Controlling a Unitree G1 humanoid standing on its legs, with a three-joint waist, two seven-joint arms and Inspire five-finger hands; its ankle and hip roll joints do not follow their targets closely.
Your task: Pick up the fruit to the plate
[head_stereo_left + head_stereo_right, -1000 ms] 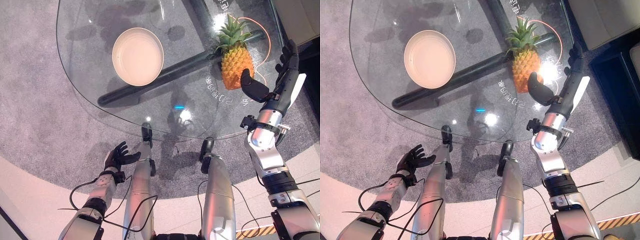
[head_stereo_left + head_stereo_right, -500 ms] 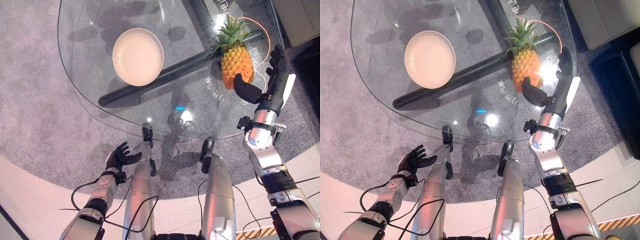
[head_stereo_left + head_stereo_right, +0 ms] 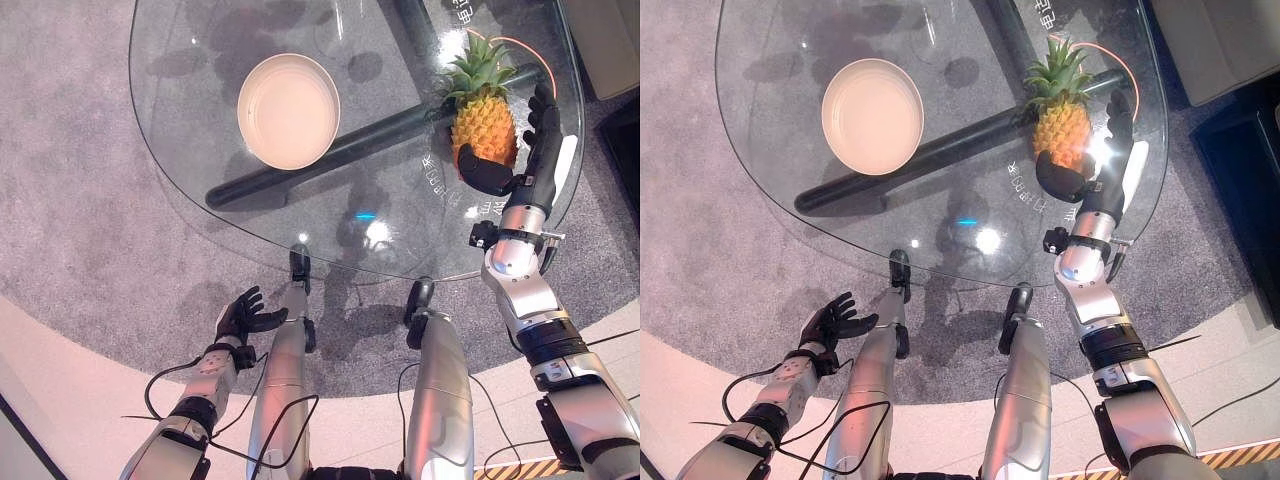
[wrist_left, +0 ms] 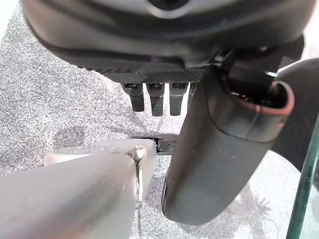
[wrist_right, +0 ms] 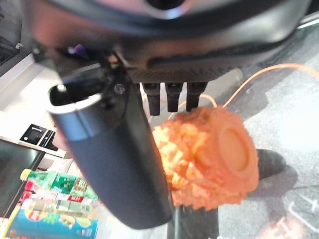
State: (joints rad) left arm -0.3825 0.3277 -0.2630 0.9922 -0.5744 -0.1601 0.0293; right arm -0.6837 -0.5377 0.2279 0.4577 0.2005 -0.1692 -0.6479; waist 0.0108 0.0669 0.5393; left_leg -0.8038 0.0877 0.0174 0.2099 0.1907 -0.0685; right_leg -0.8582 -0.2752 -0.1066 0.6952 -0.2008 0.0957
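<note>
While your left hand point(image 3: 243, 316) hangs low beside the bench point(image 3: 200, 150), fingers spread and holding nothing, the action is all on the right. Your right hand point(image 3: 505, 172) has been closing the gap over the last second: a moment ago its fingers stood a little further to the right of the pineapple point(image 3: 484, 127), with the thumb already at its base, and now its thumb still sits at the fruit's base on the near side while the straight fingers rise along its right flank. The hand is wide, bracketing the fruit rather than gripping it; in the right wrist view the thumb point(image 5: 109, 154) lies close against the pineapple's point(image 5: 209, 154) knobbly skin, though you cannot tell from here whether it truly touches. The pineapple itself lies tilted on the glass at the bench's far right, crown pointing away from you, an orange cable point(image 3: 530, 55) curving behind it. The plate point(image 3: 289, 110) waits well apart, far left, with nothing on it. By the look of things, the reach is still under way and the squeeze comes next; the carry has not begun.
</note>
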